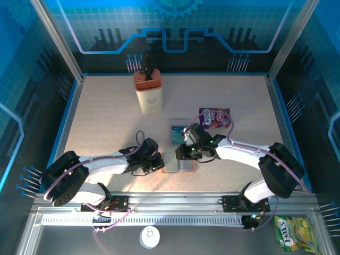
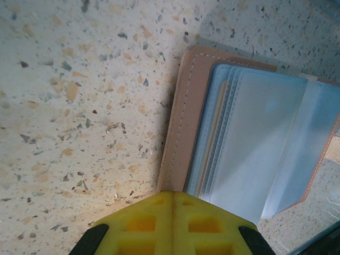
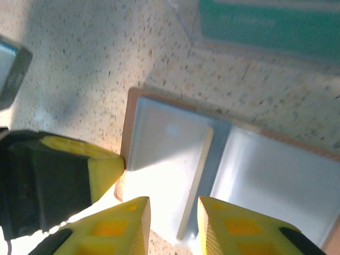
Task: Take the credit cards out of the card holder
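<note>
The card holder lies open on the table between my two grippers, brown leather outside, grey-blue pockets inside. Layered pale grey-blue plastic sleeves, one tan-edged, sit on its left side. My left gripper is shut, its tip resting on the holder's brown left edge; its yellow finger touches that edge. My right gripper hovers open over the fold. A thin pale leaf with a tan edge stands up from the fold, its near end lying between the fingertips without touching them.
Just beyond the holder sits a clear plastic box holding something teal. A purple snack packet lies behind my right arm. A tan knife block stands further back. A green-yellow packet lies off the table's near right corner.
</note>
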Action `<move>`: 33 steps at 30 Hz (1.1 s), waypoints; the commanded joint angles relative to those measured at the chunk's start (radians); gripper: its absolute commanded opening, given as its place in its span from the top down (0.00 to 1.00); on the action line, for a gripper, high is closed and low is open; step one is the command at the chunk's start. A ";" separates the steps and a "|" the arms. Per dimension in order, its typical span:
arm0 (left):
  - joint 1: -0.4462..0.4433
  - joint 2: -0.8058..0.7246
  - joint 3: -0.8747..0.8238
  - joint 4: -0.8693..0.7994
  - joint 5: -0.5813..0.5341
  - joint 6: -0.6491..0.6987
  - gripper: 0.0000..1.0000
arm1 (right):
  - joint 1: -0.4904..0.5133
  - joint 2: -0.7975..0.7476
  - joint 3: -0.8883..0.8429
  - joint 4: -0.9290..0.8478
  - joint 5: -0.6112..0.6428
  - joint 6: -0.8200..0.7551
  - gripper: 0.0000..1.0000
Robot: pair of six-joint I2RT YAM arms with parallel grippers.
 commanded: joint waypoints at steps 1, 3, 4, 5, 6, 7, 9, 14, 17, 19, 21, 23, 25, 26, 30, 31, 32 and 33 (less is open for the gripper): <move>-0.008 0.013 0.011 -0.037 -0.013 -0.006 1.00 | 0.033 0.020 -0.011 0.049 -0.057 0.058 0.68; -0.008 0.014 0.008 -0.033 -0.013 -0.008 1.00 | 0.045 0.034 -0.003 0.050 -0.059 0.067 0.67; -0.009 0.016 0.006 -0.029 -0.011 -0.009 1.00 | 0.050 0.042 0.002 0.050 -0.062 0.069 0.66; -0.009 0.018 0.005 -0.029 -0.011 -0.009 1.00 | 0.053 0.048 0.005 0.053 -0.062 0.070 0.65; -0.009 0.018 0.005 -0.029 -0.011 -0.011 1.00 | 0.056 0.057 0.008 0.055 -0.062 0.072 0.65; -0.011 0.019 0.003 -0.028 -0.011 -0.010 1.00 | 0.059 0.065 0.011 0.057 -0.062 0.075 0.64; -0.010 0.018 0.003 -0.029 -0.012 -0.011 1.00 | 0.061 0.081 0.017 0.062 -0.068 0.077 0.63; -0.010 0.019 0.006 -0.035 -0.018 -0.006 1.00 | 0.064 0.114 0.039 0.064 -0.088 0.071 0.62; -0.010 0.015 0.006 -0.044 -0.023 -0.003 1.00 | 0.066 0.124 0.050 0.061 -0.093 0.066 0.61; -0.011 0.016 0.006 -0.045 -0.024 -0.002 1.00 | 0.067 0.130 0.055 0.060 -0.099 0.063 0.61; -0.010 0.014 0.006 -0.046 -0.024 -0.002 1.00 | 0.068 0.136 0.063 0.056 -0.099 0.062 0.61; -0.010 0.015 0.006 -0.047 -0.026 -0.004 1.00 | 0.068 0.146 0.068 0.055 -0.103 0.062 0.61; -0.011 0.013 0.006 -0.047 -0.025 -0.004 1.00 | 0.067 0.152 0.073 0.051 -0.106 0.061 0.61; -0.011 0.013 0.006 -0.047 -0.026 -0.005 1.00 | 0.068 0.156 0.075 0.051 -0.106 0.062 0.61; -0.010 0.014 0.007 -0.050 -0.027 -0.004 1.00 | 0.069 0.161 0.078 0.046 -0.100 0.060 0.61; -0.011 0.014 0.008 -0.049 -0.028 -0.004 1.00 | 0.068 0.162 0.077 0.044 -0.099 0.058 0.61; -0.010 0.014 0.007 -0.049 -0.028 -0.002 1.00 | 0.068 0.163 0.078 0.041 -0.097 0.057 0.61; -0.011 0.016 0.008 -0.050 -0.028 -0.003 1.00 | 0.068 0.163 0.078 0.039 -0.093 0.057 0.61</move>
